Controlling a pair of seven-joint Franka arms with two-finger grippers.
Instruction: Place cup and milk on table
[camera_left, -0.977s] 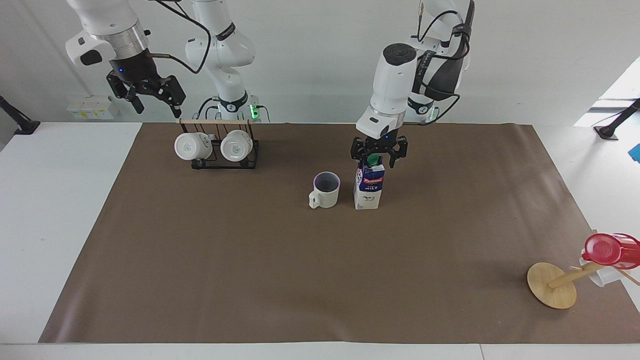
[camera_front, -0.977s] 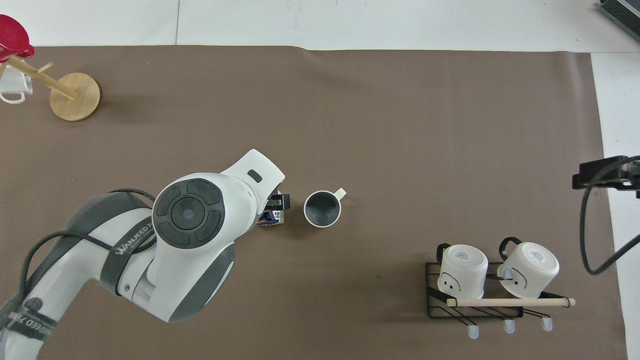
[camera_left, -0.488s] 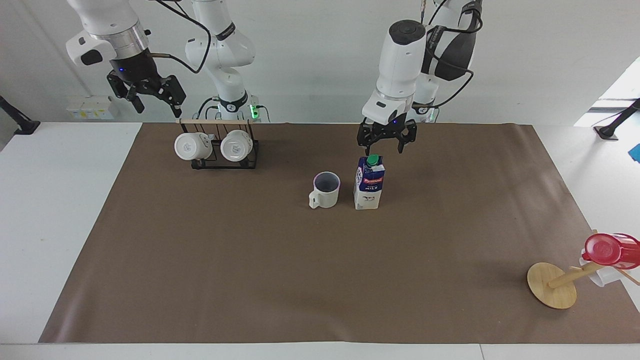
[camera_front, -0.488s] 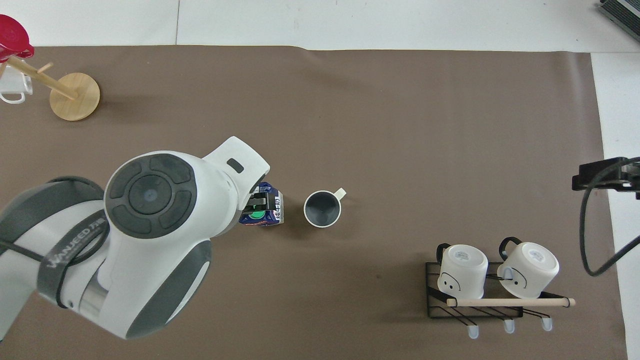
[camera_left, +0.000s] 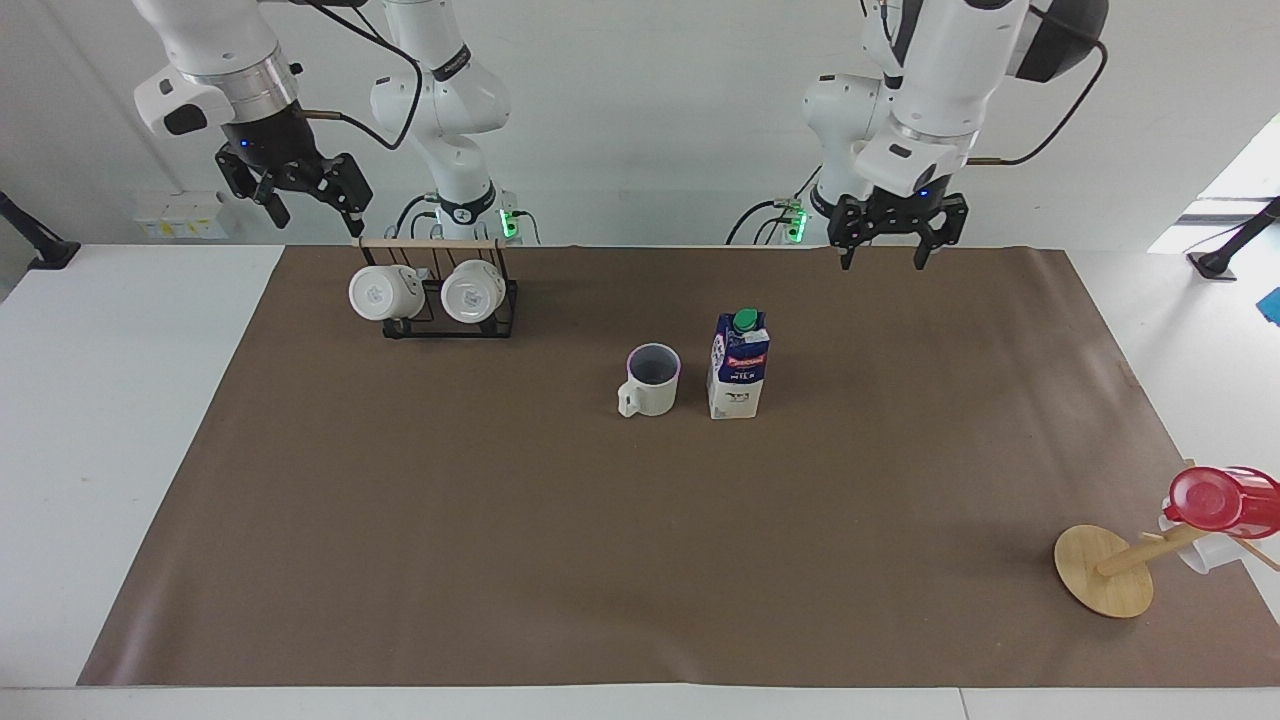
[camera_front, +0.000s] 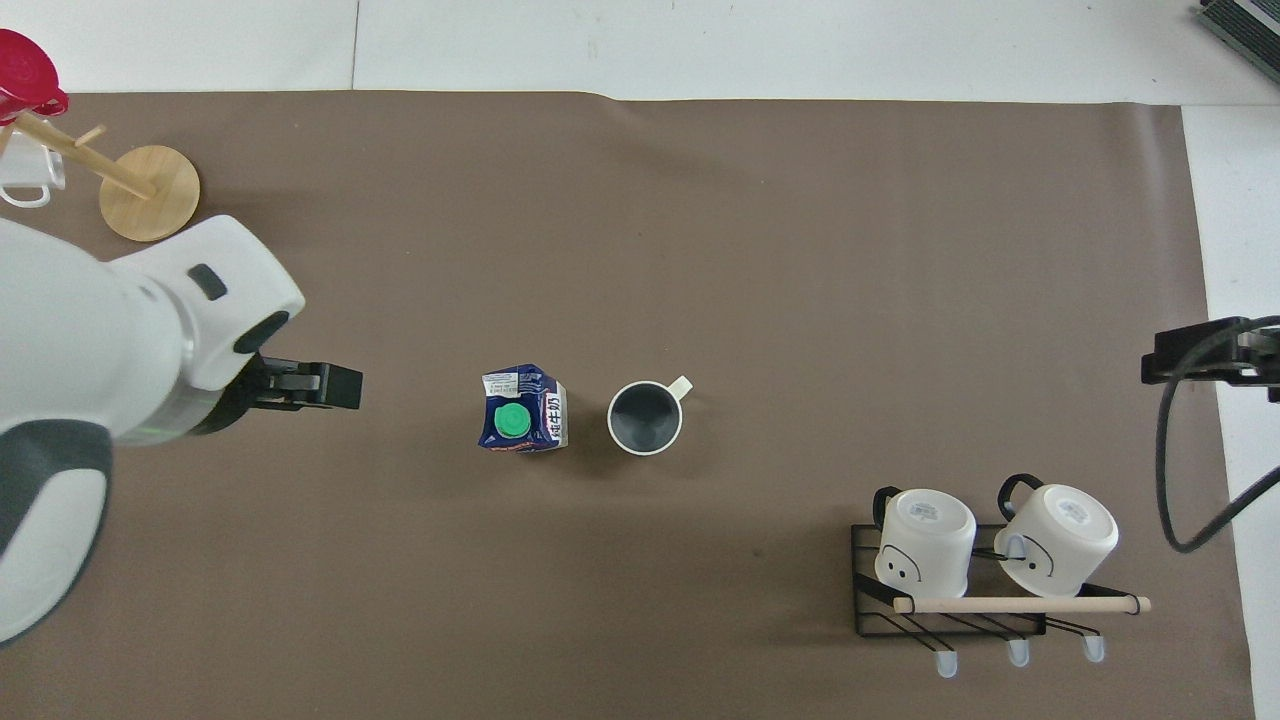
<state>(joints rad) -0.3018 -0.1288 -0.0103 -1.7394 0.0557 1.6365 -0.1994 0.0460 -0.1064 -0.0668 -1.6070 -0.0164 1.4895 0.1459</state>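
Note:
The cream-white cup (camera_left: 652, 381) (camera_front: 645, 417) stands upright on the brown paper of the table (camera_left: 500, 560), its dark inside showing. Right beside it, toward the left arm's end, the blue-and-white milk (camera_left: 739, 366) (camera_front: 523, 412) stands upright with its green cap up. Nothing touches either one. My left gripper (camera_left: 882, 260) (camera_front: 318, 386) hangs open and empty, raised over the paper toward the left arm's end, well apart from the milk. My right gripper (camera_left: 314, 213) waits open and empty high above the wire rack's end.
A black wire rack (camera_left: 448, 318) (camera_front: 950, 610) with two white mugs on it sits near the right arm's base. A wooden mug stand (camera_left: 1103, 570) (camera_front: 150, 180) with a red cup (camera_left: 1215, 499) leans at the corner farthest from the robots, at the left arm's end.
My left gripper has lifted off the top of the milk and swung away toward its own end of the table, leaving the carton standing. The right arm has barely moved.

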